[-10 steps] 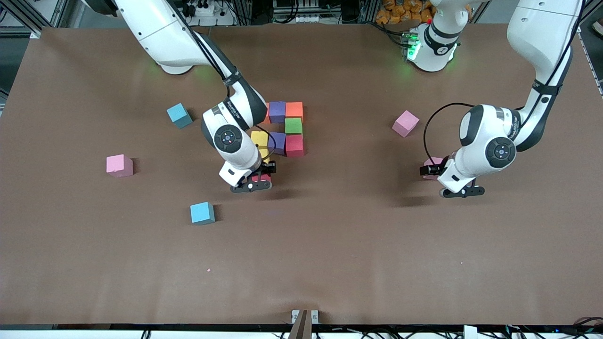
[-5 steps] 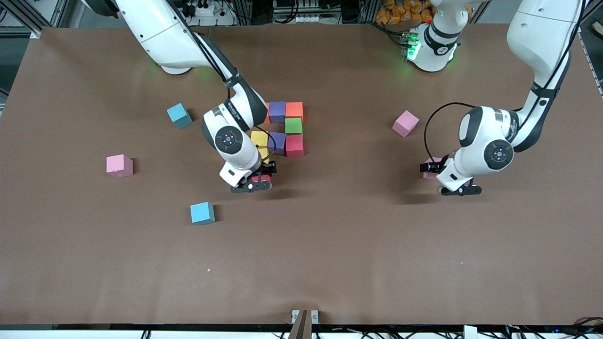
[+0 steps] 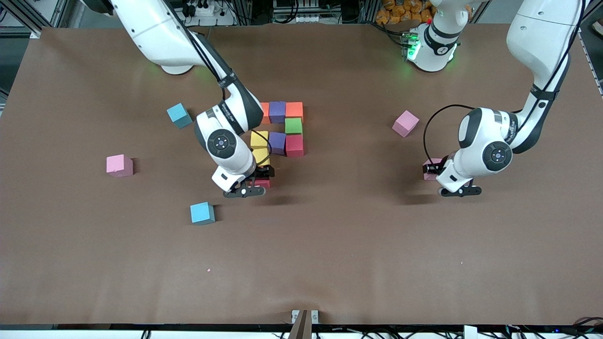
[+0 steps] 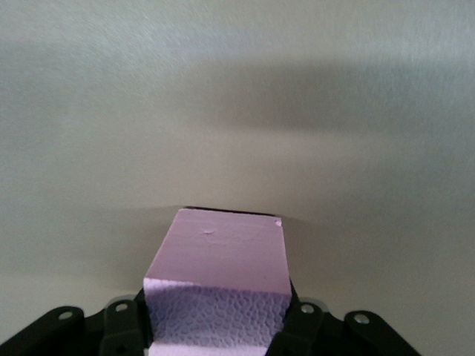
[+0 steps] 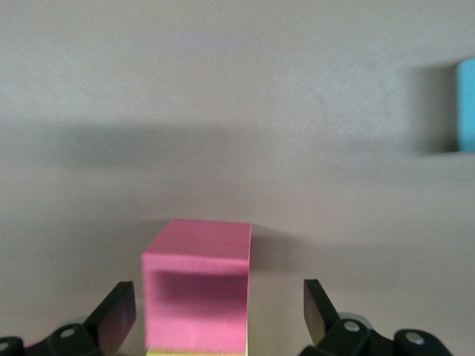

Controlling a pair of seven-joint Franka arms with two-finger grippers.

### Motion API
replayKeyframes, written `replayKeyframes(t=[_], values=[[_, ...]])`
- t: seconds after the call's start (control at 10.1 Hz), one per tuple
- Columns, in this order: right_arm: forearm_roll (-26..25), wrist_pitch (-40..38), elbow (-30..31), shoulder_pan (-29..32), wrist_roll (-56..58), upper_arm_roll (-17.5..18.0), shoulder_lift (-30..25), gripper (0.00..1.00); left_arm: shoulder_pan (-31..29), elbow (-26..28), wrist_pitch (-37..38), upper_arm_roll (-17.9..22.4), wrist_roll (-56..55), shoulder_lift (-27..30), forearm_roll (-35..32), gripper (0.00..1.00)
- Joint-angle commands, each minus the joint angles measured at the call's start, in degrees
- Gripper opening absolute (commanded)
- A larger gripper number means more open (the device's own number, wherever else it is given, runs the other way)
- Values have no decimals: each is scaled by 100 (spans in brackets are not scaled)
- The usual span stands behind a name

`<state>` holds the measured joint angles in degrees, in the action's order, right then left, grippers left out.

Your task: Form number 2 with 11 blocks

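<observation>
Several blocks lie joined mid-table: orange (image 3: 295, 109), purple (image 3: 277, 111), green (image 3: 293, 125), red (image 3: 294, 145), purple (image 3: 277, 142) and two yellow (image 3: 259, 139). A red block (image 3: 264, 184) sits at the nearer end, against the yellow one. My right gripper (image 3: 260, 178) is open around it, its fingers (image 5: 119, 311) apart from the red block (image 5: 197, 293). Toward the left arm's end, my left gripper (image 3: 429, 168) is shut on a light pink block (image 3: 432, 176), low at the table. The pink block (image 4: 219, 282) fills the left gripper (image 4: 219, 330).
Loose blocks lie on the brown table (image 3: 330, 245): a pink one (image 3: 405, 123) near the left arm, a pink one (image 3: 119, 165) and two sky blue ones (image 3: 179, 115), (image 3: 202, 213) toward the right arm's end. One sky blue block (image 5: 466, 104) shows in the right wrist view.
My right gripper opened and let go of the red block, its hand shifting slightly toward the right arm's end. My left gripper closed on the light pink block.
</observation>
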<state>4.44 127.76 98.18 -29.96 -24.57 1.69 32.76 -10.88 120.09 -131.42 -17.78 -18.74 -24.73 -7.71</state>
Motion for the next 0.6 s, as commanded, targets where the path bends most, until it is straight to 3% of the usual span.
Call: replayKeyframes(t=[0.0, 0.1, 0.3, 0.5], values=[[196, -646, -352, 16, -74, -63, -199, 100, 68, -318, 360, -146, -847, 118, 6, 20], [267, -700, -353, 243, 48, -46, -322, 100, 86, -485, 476, -260, -1277, 92, 41, 20], [285, -683, -344, 778, 1552, -46, -393, 100, 190, -600, 477, -515, -2261, 56, 41, 20], [163, -499, -344, 1132, 2418, -63, -219, 100, 550, -977, 477, -525, -3385, -136, 94, 21]])
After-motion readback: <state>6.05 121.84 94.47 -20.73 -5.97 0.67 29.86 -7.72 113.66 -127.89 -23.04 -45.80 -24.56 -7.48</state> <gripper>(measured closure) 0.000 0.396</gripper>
